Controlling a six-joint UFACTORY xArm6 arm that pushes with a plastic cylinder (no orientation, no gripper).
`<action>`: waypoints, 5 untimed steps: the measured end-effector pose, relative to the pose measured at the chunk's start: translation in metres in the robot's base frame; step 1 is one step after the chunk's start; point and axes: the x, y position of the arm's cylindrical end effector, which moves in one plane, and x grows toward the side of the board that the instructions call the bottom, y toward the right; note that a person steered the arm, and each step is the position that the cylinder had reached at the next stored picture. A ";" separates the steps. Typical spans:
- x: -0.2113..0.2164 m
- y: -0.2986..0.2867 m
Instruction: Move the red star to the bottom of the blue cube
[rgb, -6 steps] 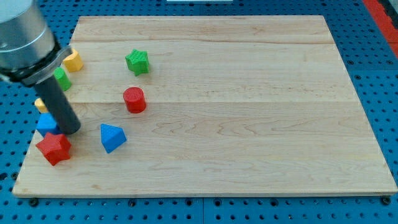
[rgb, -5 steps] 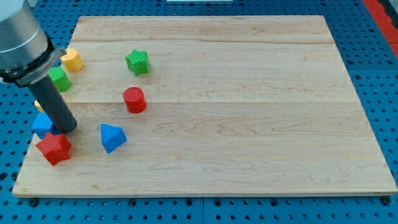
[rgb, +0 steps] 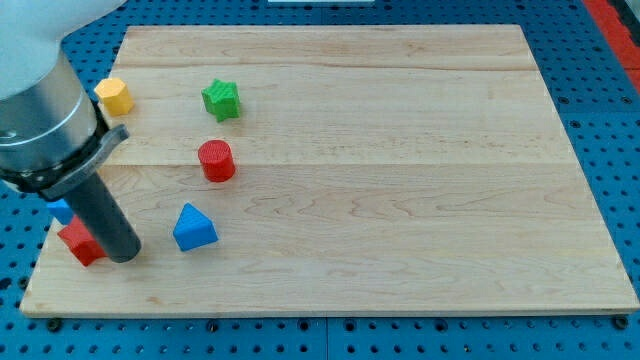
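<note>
The red star (rgb: 78, 243) lies near the board's lower left corner, partly hidden by my rod. The blue cube (rgb: 61, 211) sits just above it at the left edge, mostly hidden by the arm. My tip (rgb: 124, 255) rests on the board right beside the red star, on its right side, touching or nearly touching it. A blue triangular block (rgb: 194, 229) lies to the right of my tip.
A red cylinder (rgb: 215, 160) stands left of centre. A green star (rgb: 221, 99) lies above it. A yellow block (rgb: 114, 95) sits at the upper left. The wooden board (rgb: 400, 150) ends close to the left of the star and cube.
My rod has moved down and a little right, from between the cube and star to the star's right side. The blue triangular block has shifted slightly down and right. The green block is now hidden.
</note>
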 end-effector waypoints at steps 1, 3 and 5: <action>-0.002 -0.020; 0.004 -0.026; -0.009 0.009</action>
